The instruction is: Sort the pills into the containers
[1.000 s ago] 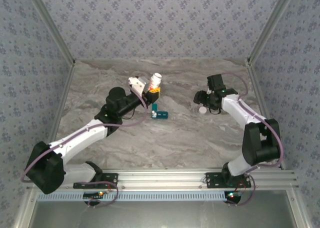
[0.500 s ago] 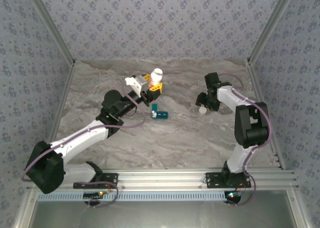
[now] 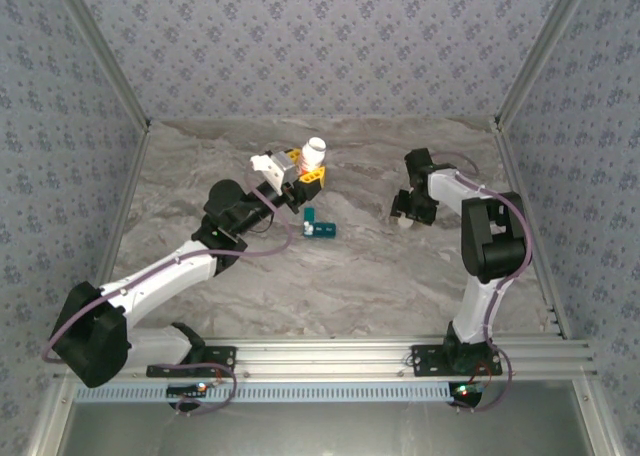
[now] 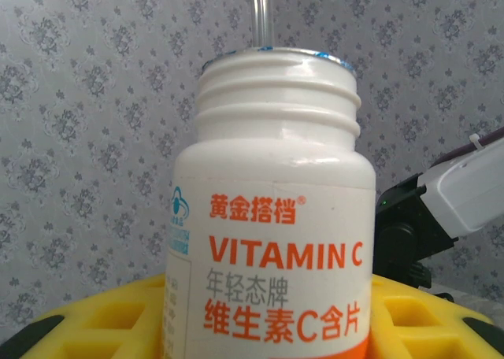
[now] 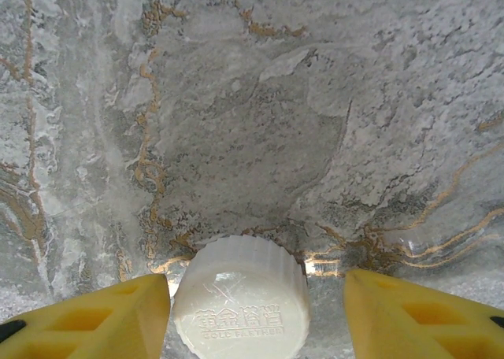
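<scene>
L hand (image 3: 307, 173) grips bottle (image 4: 272, 217), pill box (image 3: 320, 226) near it; R hand (image 3: 404, 214) wide round cap (image 5: 240, 300).

Pill box (image 3: 321, 226) mid-frame on table (image 3: 350, 276); bottle (image 3: 313, 156) directly above it in frame; cap (image 3: 405, 220) lies to the right.

Glossy plastic bottle (image 4: 272, 217), ribbed cap (image 5: 240, 300), plastic pill box (image 3: 320, 226), marble-look table (image 5: 236, 99).

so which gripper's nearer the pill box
Left. The left gripper, holding a bottle, is just behind the pill box; the right gripper straddles a cap farther right.
</scene>
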Action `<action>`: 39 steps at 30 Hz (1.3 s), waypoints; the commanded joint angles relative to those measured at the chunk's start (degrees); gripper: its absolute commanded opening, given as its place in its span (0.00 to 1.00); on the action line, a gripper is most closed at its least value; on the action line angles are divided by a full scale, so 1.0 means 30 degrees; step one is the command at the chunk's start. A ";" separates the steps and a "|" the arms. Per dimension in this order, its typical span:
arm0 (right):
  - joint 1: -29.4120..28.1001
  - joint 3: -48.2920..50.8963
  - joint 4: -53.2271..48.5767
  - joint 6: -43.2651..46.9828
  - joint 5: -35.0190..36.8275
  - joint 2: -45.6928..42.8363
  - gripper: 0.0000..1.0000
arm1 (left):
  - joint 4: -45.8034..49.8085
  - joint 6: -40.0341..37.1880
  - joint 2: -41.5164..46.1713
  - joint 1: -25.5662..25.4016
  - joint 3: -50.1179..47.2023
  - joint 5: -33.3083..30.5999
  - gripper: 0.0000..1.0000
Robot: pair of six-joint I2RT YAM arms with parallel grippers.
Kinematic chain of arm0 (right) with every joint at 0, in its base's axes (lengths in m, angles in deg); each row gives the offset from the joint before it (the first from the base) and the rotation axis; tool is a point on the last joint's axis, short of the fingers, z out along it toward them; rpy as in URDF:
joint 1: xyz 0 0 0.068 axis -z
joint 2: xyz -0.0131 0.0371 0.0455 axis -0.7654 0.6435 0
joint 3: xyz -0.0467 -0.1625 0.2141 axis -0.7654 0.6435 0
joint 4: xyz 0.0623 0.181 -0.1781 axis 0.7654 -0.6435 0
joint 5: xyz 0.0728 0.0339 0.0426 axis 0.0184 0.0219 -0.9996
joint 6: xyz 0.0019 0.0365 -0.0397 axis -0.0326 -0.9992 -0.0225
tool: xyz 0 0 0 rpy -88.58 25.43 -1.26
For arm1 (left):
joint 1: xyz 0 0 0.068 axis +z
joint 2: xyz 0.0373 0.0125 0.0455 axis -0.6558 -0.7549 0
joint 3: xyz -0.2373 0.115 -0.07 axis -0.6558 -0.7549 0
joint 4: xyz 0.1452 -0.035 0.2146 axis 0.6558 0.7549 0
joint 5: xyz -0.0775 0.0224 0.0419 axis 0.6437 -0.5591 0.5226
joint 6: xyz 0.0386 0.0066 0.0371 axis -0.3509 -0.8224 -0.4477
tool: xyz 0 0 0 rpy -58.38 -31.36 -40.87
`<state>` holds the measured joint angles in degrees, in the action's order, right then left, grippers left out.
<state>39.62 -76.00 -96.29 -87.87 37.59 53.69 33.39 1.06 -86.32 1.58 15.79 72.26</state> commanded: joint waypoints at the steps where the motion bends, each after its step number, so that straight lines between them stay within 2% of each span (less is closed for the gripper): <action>1: -0.0195 -0.0324 -0.0375 0.0325 0.0386 0.0535 0.59 | -0.0213 -0.0246 0.0267 -0.0110 0.0464 0.0130 0.00; 7: -0.0346 -0.0253 -0.0377 0.0477 0.0354 0.0655 0.56 | -0.0095 -0.0157 0.0241 -0.0135 0.0427 0.0116 0.00; 12: -0.0359 -0.0035 -0.0254 0.0487 0.0291 0.0483 0.48 | -0.0066 -0.0066 0.0190 -0.0127 0.0376 0.0122 0.00; 17: -0.0354 0.0227 -0.0147 0.0469 0.0203 -0.0019 0.32 | -0.0088 -0.0082 0.0048 -0.0124 0.0227 0.0125 0.00; 20: -0.0395 0.0375 0.0012 0.0507 0.0195 -0.0475 0.26 | -0.0421 0.0007 -0.0302 -0.0118 -0.0147 -0.0367 0.00; 26: -0.0604 0.0174 -0.0102 0.0570 0.0125 -0.1322 0.26 | -0.1192 0.0096 -0.1304 -0.0129 -0.1059 -0.1321 0.00; 31: -0.1000 -0.0544 -0.0515 0.0513 -0.0436 -0.2219 0.26 | -0.2205 -0.0638 -0.1880 -0.0139 -0.1937 -0.1193 0.00; 34: -0.1204 -0.1629 -0.1039 0.0543 -0.1026 -0.2656 0.26 | -0.1796 -0.1179 -0.2309 -0.0133 -0.1998 -0.0926 0.00; 39: -0.1290 -0.3808 -0.2077 0.0510 -0.2332 -0.2946 0.27 | -0.1785 -0.1972 -0.3822 0.0198 -0.1712 0.0719 0.00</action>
<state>35.95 -83.55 -99.19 -86.58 33.72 47.00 30.53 -2.66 -95.54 1.63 9.91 70.92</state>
